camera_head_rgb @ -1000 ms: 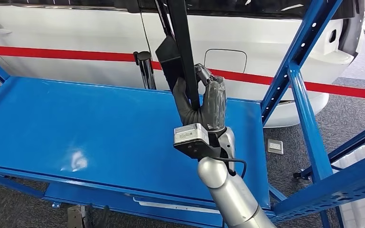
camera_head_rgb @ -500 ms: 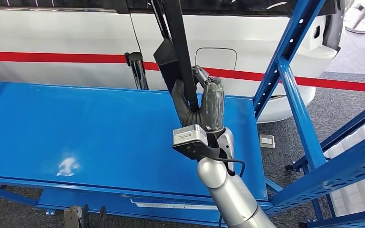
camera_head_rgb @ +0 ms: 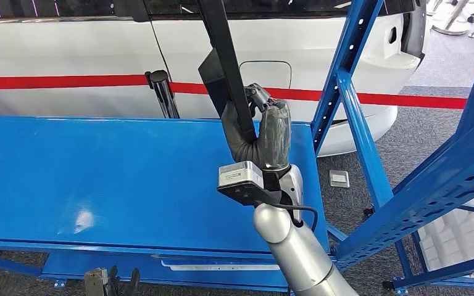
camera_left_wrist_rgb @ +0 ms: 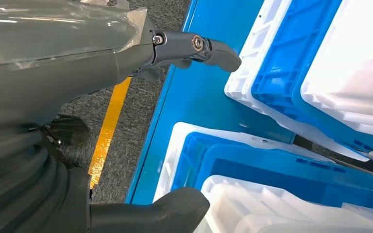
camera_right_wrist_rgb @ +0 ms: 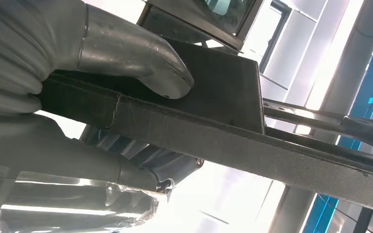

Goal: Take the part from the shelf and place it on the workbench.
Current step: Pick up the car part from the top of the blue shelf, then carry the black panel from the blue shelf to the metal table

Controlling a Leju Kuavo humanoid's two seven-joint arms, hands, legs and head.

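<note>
My right hand (camera_head_rgb: 260, 132) grips a long black part (camera_head_rgb: 224, 61), a flat strip with a wider plate near the hand, held upright above the blue shelf surface (camera_head_rgb: 99, 179); its upper end runs out of the head view. In the right wrist view the thumb (camera_right_wrist_rgb: 141, 53) presses on the part's dark plate (camera_right_wrist_rgb: 213, 82) and the fingers wrap under the strip. My left hand (camera_left_wrist_rgb: 77, 121) hangs with its fingers apart and nothing in them, over bins.
Blue rack uprights (camera_head_rgb: 352, 105) stand just right of the held part. Behind the shelf is a white car body with a red barrier belt stretched in front of it. A black post (camera_head_rgb: 160, 92) stands at the shelf's back edge. White and blue bins (camera_left_wrist_rgb: 281, 145) lie beneath the left hand.
The whole scene has shifted left in the head view, so the camera has turned right. My right hand keeps the same grip on the part.
</note>
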